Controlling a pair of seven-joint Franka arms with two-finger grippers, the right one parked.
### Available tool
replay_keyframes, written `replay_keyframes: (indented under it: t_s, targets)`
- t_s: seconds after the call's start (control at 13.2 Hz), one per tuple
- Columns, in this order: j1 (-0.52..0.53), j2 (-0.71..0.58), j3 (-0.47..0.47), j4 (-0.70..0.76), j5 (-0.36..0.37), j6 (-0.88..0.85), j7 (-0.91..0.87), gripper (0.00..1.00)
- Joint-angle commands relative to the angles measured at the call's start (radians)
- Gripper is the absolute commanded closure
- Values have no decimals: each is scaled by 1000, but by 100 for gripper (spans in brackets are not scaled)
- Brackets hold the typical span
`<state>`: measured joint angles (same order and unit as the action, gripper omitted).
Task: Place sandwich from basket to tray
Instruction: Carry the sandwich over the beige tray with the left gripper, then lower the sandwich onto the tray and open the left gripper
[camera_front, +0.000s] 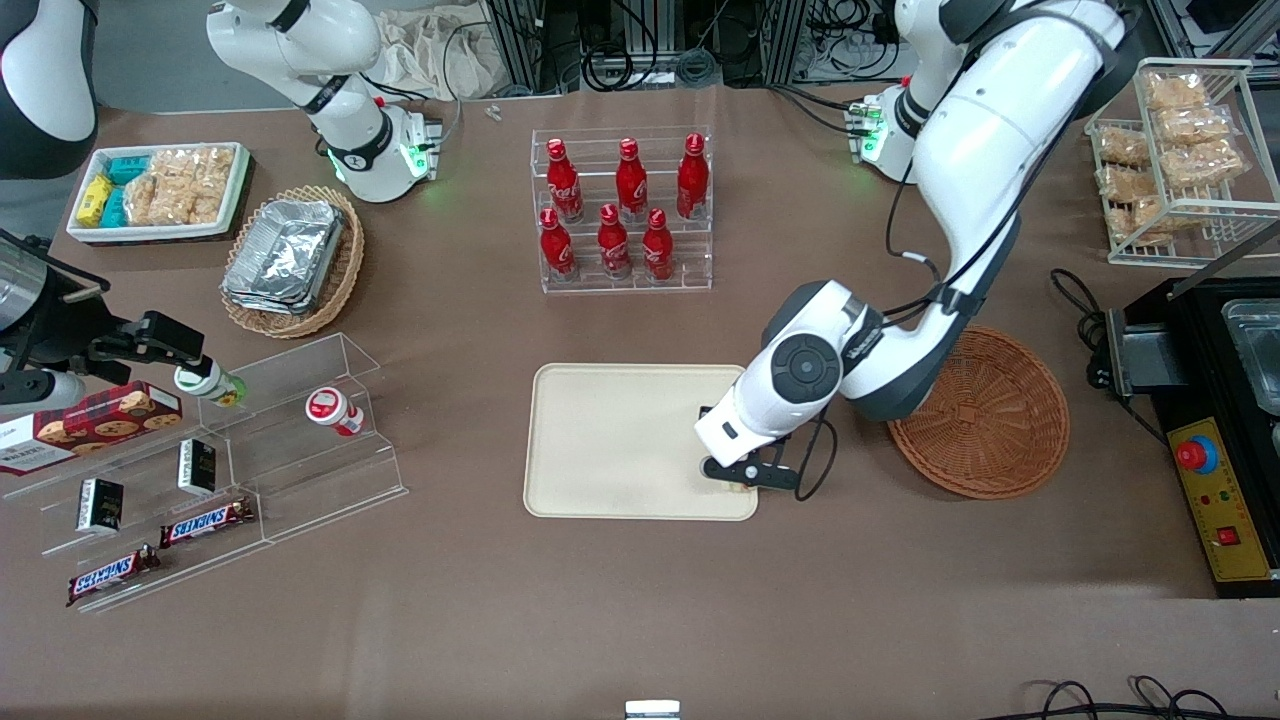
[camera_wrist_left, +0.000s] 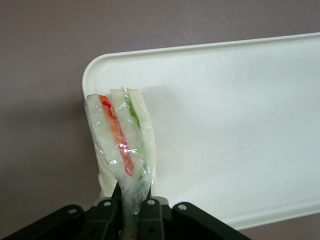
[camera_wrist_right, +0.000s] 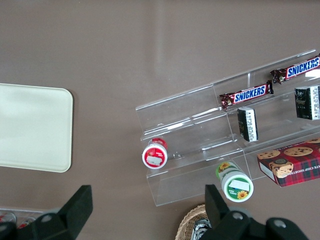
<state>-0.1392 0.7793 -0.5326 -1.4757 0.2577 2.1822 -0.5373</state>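
The sandwich (camera_wrist_left: 122, 145) is a clear-wrapped white bread wedge with red-orange and green filling stripes. My left gripper (camera_wrist_left: 131, 200) is shut on its wrapped end and holds it over a corner of the cream tray (camera_wrist_left: 225, 125). In the front view the gripper (camera_front: 742, 478) is low over the tray (camera_front: 610, 440), at the corner nearest the camera on the basket's side; the sandwich there is almost wholly hidden under the hand. The round reddish-brown basket (camera_front: 990, 415) beside the tray holds nothing.
A clear rack of red bottles (camera_front: 622, 212) stands farther from the camera than the tray. A clear stepped shelf with snacks (camera_front: 215, 450) lies toward the parked arm's end. A black control box (camera_front: 1215, 420) and a white wire rack (camera_front: 1185, 150) lie toward the working arm's end.
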Motion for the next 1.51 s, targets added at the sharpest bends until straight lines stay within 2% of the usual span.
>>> replay_keyframes:
  t_s: [0.0,0.23,0.38,0.61,0.68,0.76,0.83,0.91,0.98,1.06,1.29,1.44]
  targets:
    - [-6,52,-3,42,28,33,-20,100]
    - [-10,61,-3,40,29,39,-20,99]
    - [-16,64,-3,37,29,39,-36,82]
    - [-17,71,-3,35,29,39,-70,68]
    - [-17,71,-3,35,28,39,-85,52]
    - [-16,69,-3,35,29,39,-98,46]
    - [-16,69,-3,35,29,39,-102,27]
    - [-11,64,-3,35,29,38,-102,19]
    - [-5,54,-3,37,29,36,-101,15]
    - [12,37,-3,37,28,28,-98,1]
    - [24,-58,-1,38,29,24,-98,0]
    - [36,-153,49,35,49,-5,-95,0]
